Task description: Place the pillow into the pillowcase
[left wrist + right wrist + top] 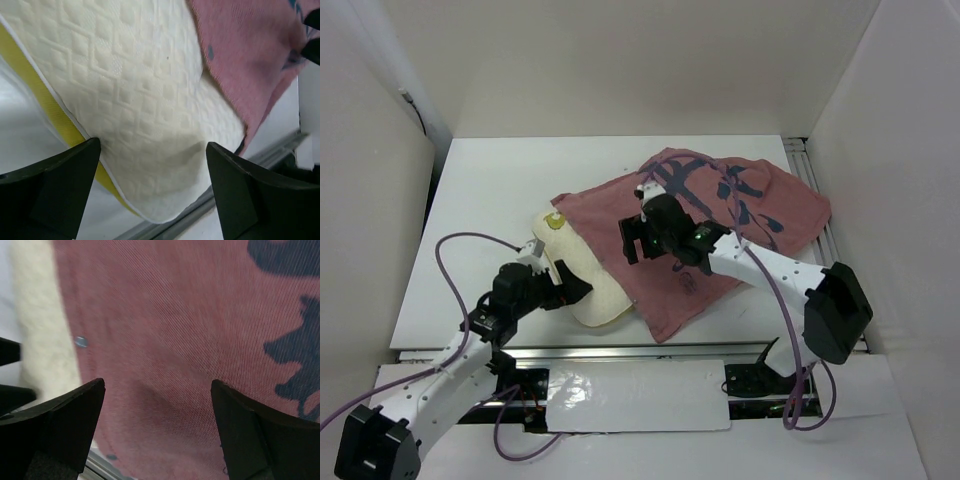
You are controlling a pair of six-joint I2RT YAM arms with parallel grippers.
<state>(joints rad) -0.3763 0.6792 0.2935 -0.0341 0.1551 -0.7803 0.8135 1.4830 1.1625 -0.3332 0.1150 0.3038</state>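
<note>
From my station I count one pillow (585, 290) and one pillowcase (790, 210) (its dark prints (682, 180) run together, so I won't number those). One table (490, 200). Two arms: the left arm (450, 370) and the right arm (770, 268). Two grippers: the left gripper (152, 150) and the right gripper (157, 385), with two fingers (55, 190) showing on each.

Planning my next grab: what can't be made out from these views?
Top view: the rest of the cream-white quilted pillow, hidden under the dull pink cloth pillowcase; inside or merely beneath, unclear.
Right wrist view: pillowcase's outer edges cut off by the frame; picture blurred.
Left wrist view: pillow's far corners out of frame.
</note>
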